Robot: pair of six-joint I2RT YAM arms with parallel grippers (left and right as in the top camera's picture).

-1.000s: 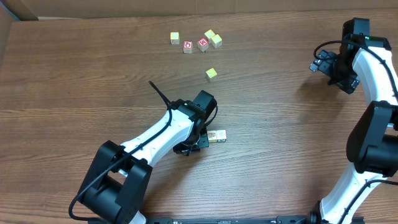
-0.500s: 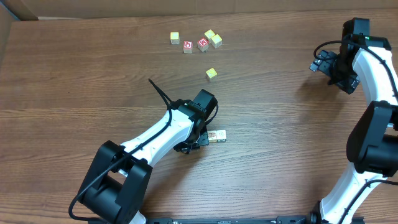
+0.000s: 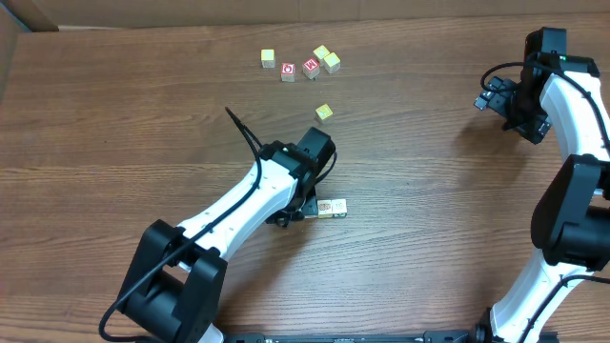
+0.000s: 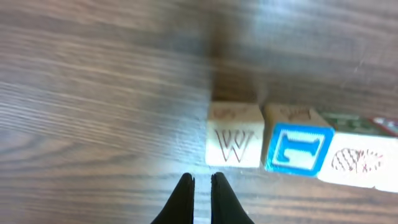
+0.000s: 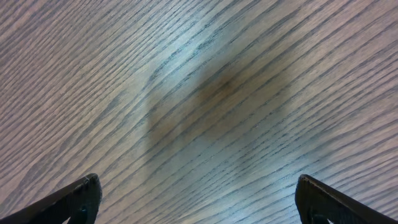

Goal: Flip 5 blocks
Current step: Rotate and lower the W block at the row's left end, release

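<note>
Loads of bare surface [image 3: 429, 191] between the left arm [image 3: 243, 202] and the right arm [image 3: 572, 114]. Tight spots: the row of blocks [image 3: 332, 208] just beside the left end effector [image 4: 202, 179], a lone yellow block [image 3: 324, 112] above it, and the cube cluster [image 3: 305, 65] up top.

Closed end effector [image 4: 202, 186], W block [image 4: 234, 142], blue-lettered block [image 4: 299, 149]
</note>
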